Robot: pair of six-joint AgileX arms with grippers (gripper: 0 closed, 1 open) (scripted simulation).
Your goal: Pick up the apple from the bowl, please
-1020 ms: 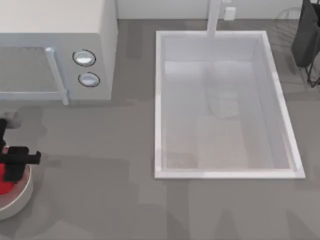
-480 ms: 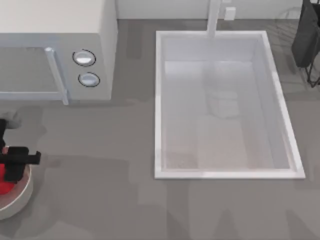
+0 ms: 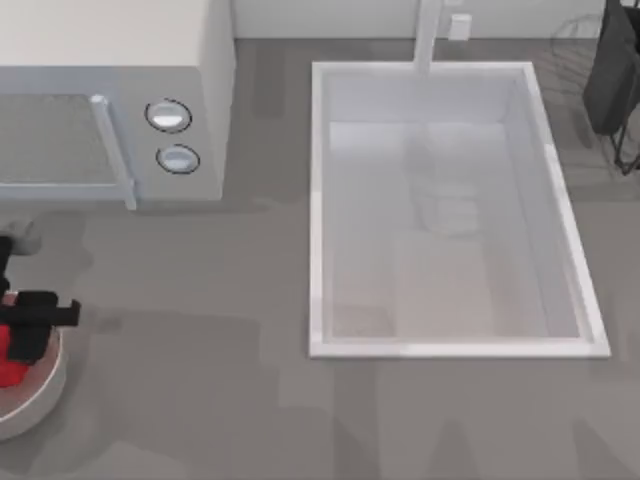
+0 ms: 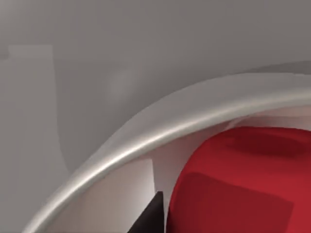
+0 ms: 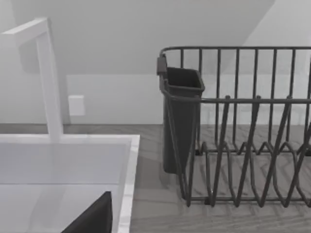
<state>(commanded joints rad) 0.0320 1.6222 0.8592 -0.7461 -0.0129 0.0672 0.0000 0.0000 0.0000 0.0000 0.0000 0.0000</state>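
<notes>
From above, the left claw (image 3: pixel 22 335) sits at the table's (image 3: pixel 200 400) far left edge, about eight o'clock from the sink (image 3: pixel 320 200), low over the cream bowl (image 3: pixel 45 395). The red apple (image 3: pixel 8 372) lies inside that bowl, partly under the claw; whether the fingers grip it, I cannot tell. Open table runs from the bowl towards three o'clock, up to the sink's rim. The microwave (image 3: pixel 150 60) stands at twelve o'clock from the bowl. The right arm is out of view; at the top right corner is the dish rack (image 3: pixel 625 140).

Left wrist view: the apple (image 4: pixel 243 184) rests against the bowl's (image 4: pixel 146 141) thick rim, with a dark finger (image 4: pixel 148 218) just beside it.

Right wrist view: the dish rack (image 5: pixel 243 136) carries a dark cup holder (image 5: pixel 180 121), next to the sink's edge (image 5: pixel 129 184) and faucet (image 5: pixel 48 77).
</notes>
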